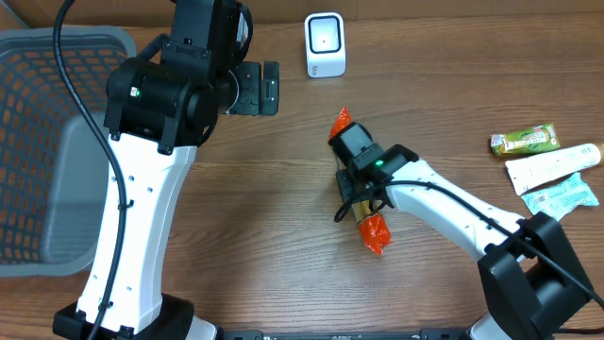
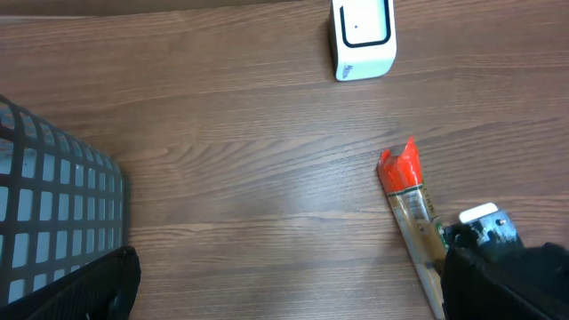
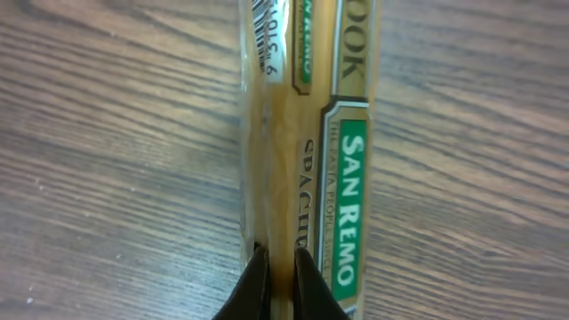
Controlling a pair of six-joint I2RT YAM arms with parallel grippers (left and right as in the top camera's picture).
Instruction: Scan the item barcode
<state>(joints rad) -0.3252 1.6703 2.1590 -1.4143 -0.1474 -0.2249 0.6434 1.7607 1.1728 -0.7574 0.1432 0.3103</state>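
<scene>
Some way in front of the scanner [image 1: 325, 44], on the surface [image 1: 274, 198], lay the spaghetti packet [image 3: 311, 133], probably light, stiff but brittle and slick-wrapped, best held mid-length, where the closed right tool [image 3: 277, 276] pinched it; the left tool [image 1: 266, 87] hung open

Item: spaghetti pack [image 1: 374, 229] [image 2: 411, 191] [image 3: 311, 133], long and narrow, clear film with pale strands showing through, orange crimped ends. Green "SAN REMO" label runs lengthwise. It sits mid-table on a diagonal, one orange end toward the far edge, the other toward the near edge. Whether it rests on the wood or just above it cannot be told.

Barcode [image 3: 262, 36]: white strip with bars and digits on the upward face, only partly in frame.

Right gripper [image 3: 280, 289] pinches the film, jaws nearly together.

Barcode scanner [image 1: 325, 44] [image 2: 362, 36]: white rounded box, upright near the far edge, dark-outlined window, well apart from the pack.
</scene>
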